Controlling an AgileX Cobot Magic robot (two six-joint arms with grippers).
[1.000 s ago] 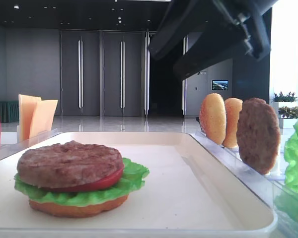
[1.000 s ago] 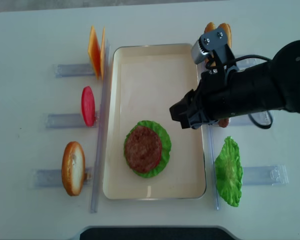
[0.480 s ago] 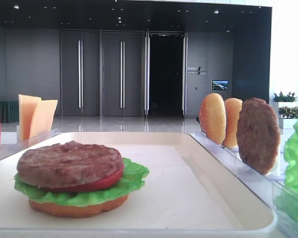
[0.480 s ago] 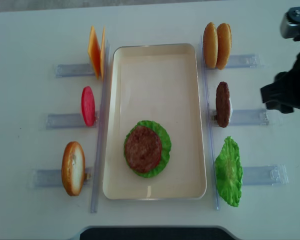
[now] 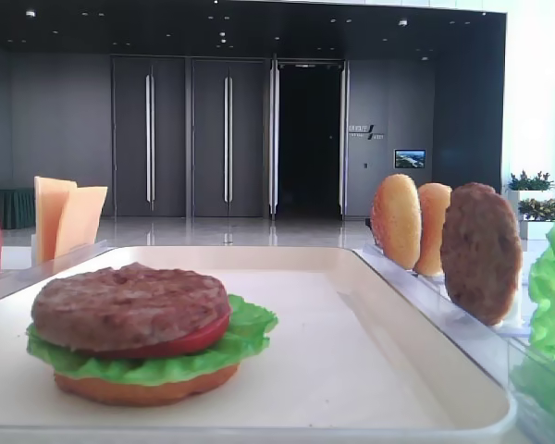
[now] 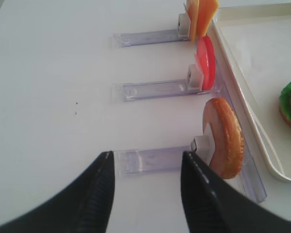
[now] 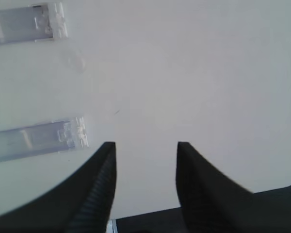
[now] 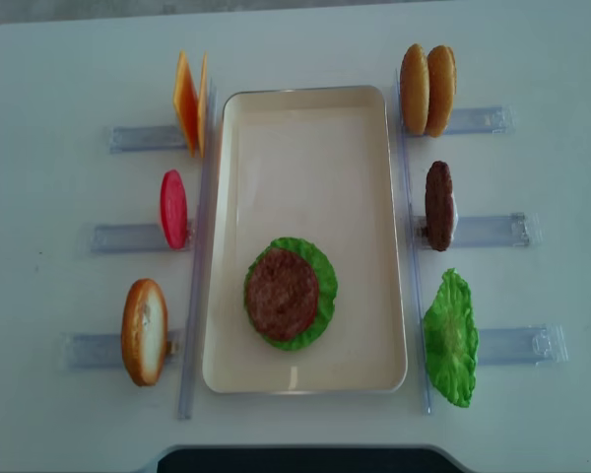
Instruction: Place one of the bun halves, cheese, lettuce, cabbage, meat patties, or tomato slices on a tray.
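Observation:
On the cream tray [image 8: 305, 128] lies a stack: a meat patty [image 8: 282, 294] on a tomato slice [image 5: 180, 342], lettuce [image 8: 322, 266] and a bun half [image 5: 148, 387]. Upright in the racks stand cheese [image 8: 188, 99], a tomato slice [image 8: 173, 209] and a bun half [image 8: 144, 331] on the left, with two bun halves [image 8: 426, 89], a patty [image 8: 438, 205] and lettuce [image 8: 450, 338] on the right. Neither gripper shows in the exterior views. My right gripper [image 7: 146, 145] hangs open and empty over bare table. My left gripper [image 6: 148, 155] is open and empty beside the left bun half [image 6: 225, 138].
Clear plastic racks [image 8: 128, 236] flank the tray on both sides; two rack ends [image 7: 39, 138] lie left of the right gripper. The table's edge [image 7: 281, 204] shows dark at the right wrist view's lower right.
The right arm, over the tray's right rim a second ago, has drawn back to the right and left the overhead view. The stack and racked pieces have not moved.

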